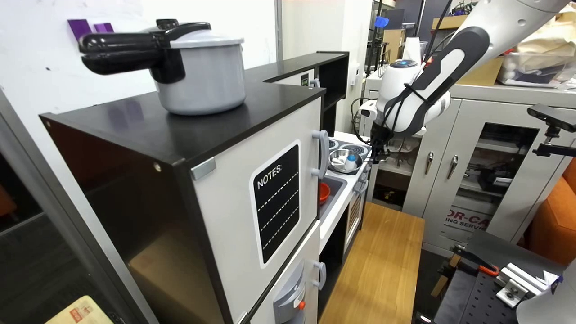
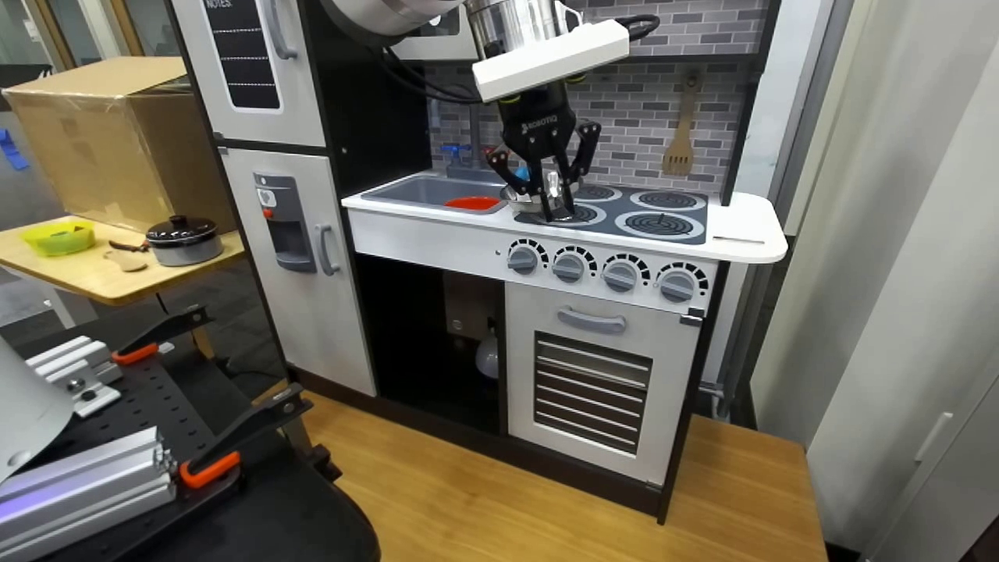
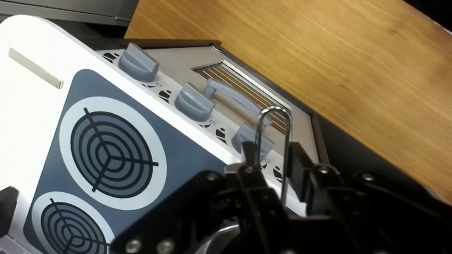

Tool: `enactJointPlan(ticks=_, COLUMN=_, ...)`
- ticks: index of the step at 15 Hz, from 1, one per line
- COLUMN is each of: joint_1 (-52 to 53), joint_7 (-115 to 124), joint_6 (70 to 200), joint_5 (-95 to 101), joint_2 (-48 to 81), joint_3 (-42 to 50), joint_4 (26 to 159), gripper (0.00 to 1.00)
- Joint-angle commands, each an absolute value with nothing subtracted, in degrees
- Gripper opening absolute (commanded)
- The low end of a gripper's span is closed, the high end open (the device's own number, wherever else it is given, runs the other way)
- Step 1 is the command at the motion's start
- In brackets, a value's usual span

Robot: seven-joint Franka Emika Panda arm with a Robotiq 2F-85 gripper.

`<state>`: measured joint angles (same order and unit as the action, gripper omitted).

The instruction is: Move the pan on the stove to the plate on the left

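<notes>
1. Black two-fingered gripper (image 3: 273,160): opening around the shiny wire-loop handle (image 3: 274,108) of the round silvery metal pan (image 1: 344,170).
2. Pan: 9 o'clock from the gripper in one exterior view; whether its base touches anything, I can't tell.
3. Inside: small white pieces (image 1: 339,159), a blue-topped white item (image 1: 350,161).
4. White and blue-grey toy stove (image 2: 616,211): pan at its 9 o'clock edge in an exterior view.
5. Orange-red round bowl (image 2: 472,203), in the grey sink (image 2: 421,191): there, 9 o'clock from the pan.

Blk claw (image 2: 556,209), slvr pan (image 1: 344,169), gry ring-patterned stove (image 2: 623,209)

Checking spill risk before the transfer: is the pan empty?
No: in an exterior view the pan holds white pieces and a blue-topped white item.
</notes>
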<state>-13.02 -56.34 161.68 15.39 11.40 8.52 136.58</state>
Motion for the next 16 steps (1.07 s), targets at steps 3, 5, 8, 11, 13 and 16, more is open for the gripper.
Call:
enactJointPlan(ticks=3, joint_1=-12.8, joint_7=-55.4, joint_6=161.7, joint_5=16.2, joint_2=11.4, joint_3=8.7, joint_4=136.5, gripper=0.71)
enactJointPlan(ticks=5, joint_1=-12.7, joint_7=-54.8, joint_6=161.7, joint_5=16.0, joint_2=11.4, joint_3=8.6, joint_4=136.5, gripper=0.85)
enactJointPlan(ticks=8, joint_1=-12.5, joint_7=-53.3, joint_6=161.8, joint_5=15.9, joint_2=11.4, joint_3=8.6, joint_4=136.4, gripper=1.00)
enactJointPlan(ticks=11, joint_1=-12.5, joint_7=-51.7, joint_6=162.2, joint_5=15.6, joint_2=11.3, joint_3=8.6, joint_4=136.3, gripper=1.00)
enactJointPlan(ticks=13, joint_1=-12.6, joint_7=-50.7, joint_6=162.8, joint_5=15.4, joint_2=10.7, joint_3=8.6, joint_4=136.5, gripper=1.00)
enactJointPlan(ticks=16, joint_1=-13.3, joint_7=-48.5, joint_6=161.5, joint_5=11.7, joint_2=7.8, joint_3=7.8, joint_4=137.6, gripper=1.00)
